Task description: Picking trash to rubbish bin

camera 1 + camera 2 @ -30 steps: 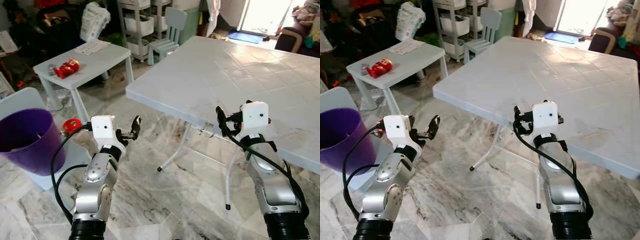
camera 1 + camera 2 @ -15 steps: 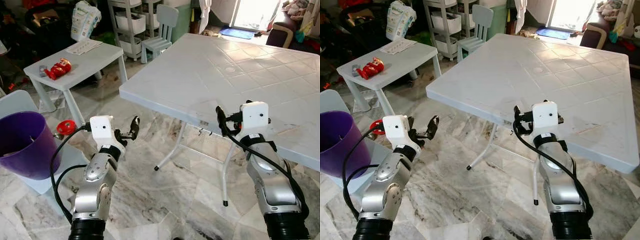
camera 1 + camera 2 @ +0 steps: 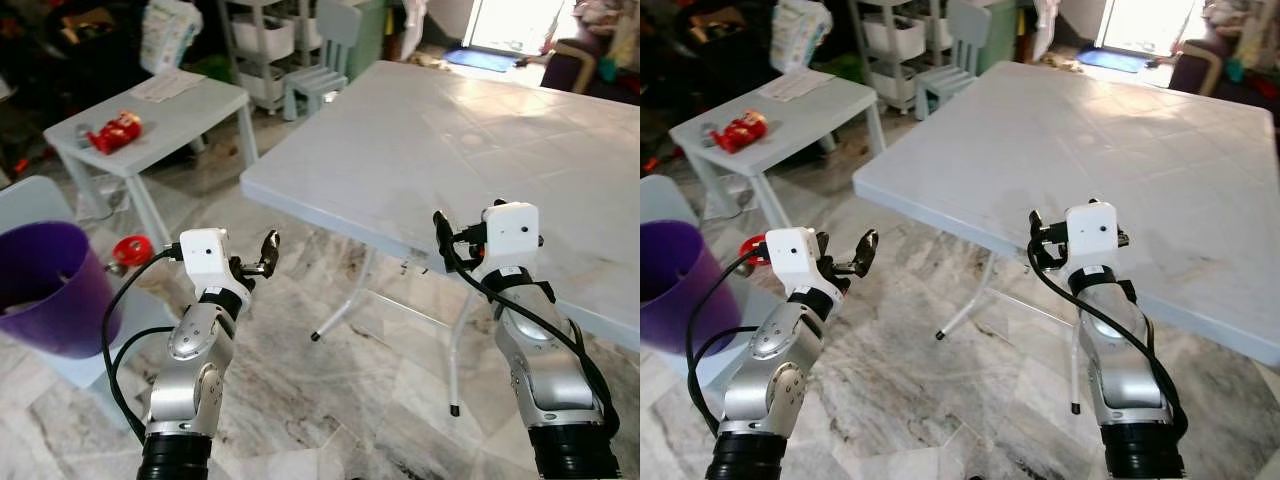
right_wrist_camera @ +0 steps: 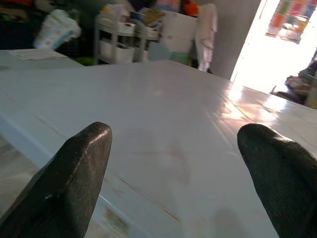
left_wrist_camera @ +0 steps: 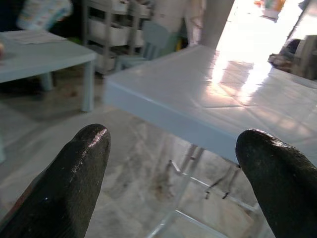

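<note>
A purple rubbish bin (image 3: 45, 290) stands on a pale blue chair at my left. A red crumpled packet (image 3: 115, 132) lies on a small white table (image 3: 190, 105) beyond the bin. A round red object (image 3: 131, 250) lies on the floor beside the bin. My left gripper (image 3: 265, 255) is raised over the marble floor, open and holding nothing, its fingers (image 5: 74, 168) wide apart. My right gripper (image 3: 440, 235) hovers at the near edge of the big white table (image 3: 420, 150), also open and holding nothing, with its fingers (image 4: 79, 163) spread.
The big table's folding legs (image 3: 345, 305) reach down to the floor between my arms. A child's chair (image 3: 330, 60), a shelf rack (image 3: 265, 40) and a white pack (image 3: 170, 30) stand at the back. A pale blue chair back (image 3: 30, 200) is next to the bin.
The camera has shifted a little, so the room sits slightly differently in the picture. Both arms hold the same raised pose with open fingers.
</note>
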Available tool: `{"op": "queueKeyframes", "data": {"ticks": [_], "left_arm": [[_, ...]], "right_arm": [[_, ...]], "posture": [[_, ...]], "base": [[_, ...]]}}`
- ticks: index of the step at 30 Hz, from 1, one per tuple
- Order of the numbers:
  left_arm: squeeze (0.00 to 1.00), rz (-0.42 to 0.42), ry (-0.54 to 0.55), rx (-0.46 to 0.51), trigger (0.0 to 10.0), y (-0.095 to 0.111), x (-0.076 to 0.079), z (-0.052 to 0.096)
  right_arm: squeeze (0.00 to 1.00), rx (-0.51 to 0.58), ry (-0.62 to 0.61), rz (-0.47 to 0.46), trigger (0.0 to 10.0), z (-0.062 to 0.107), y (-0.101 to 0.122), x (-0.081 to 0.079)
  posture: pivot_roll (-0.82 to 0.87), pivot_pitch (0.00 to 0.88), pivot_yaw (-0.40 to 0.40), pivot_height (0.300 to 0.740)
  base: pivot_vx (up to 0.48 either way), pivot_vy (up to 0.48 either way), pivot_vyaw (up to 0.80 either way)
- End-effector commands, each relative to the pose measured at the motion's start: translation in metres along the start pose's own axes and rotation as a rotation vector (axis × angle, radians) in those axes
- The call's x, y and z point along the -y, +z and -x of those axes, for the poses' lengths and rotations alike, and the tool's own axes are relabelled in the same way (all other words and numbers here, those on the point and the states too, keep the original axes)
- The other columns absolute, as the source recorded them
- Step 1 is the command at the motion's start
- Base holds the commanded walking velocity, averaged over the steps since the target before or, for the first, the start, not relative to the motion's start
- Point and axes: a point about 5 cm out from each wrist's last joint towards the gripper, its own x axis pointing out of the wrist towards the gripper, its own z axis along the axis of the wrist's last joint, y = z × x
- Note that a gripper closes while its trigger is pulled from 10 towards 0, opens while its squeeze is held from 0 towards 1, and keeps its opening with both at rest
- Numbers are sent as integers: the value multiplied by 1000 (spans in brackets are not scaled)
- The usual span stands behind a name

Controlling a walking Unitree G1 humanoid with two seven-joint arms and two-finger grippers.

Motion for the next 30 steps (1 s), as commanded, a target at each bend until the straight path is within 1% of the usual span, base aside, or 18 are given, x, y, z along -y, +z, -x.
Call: {"op": "queueKeyframes", "data": {"ticks": [1,5,7,30], "left_arm": [[0,-6,13,-12,10000,-1,-3,0],[0,-5,13,-13,10000,-1,-3,-1],[0,-5,14,-13,10000,-1,-3,-1],[0,-1,13,-12,10000,0,-4,-2]], "right_arm": [[0,22,-3,1,10000,-1,5,1],[0,12,-3,-6,10000,-1,4,1],[0,-4,-6,-29,10000,-2,2,1],[0,-6,-4,-27,10000,-2,3,2]], "posture": [[-48,23,13,740],[-48,24,13,740],[-46,22,12,740],[-49,21,12,740]], "base": [[0,0,0],[0,0,0],[0,0,-800],[0,0,-800]]}}
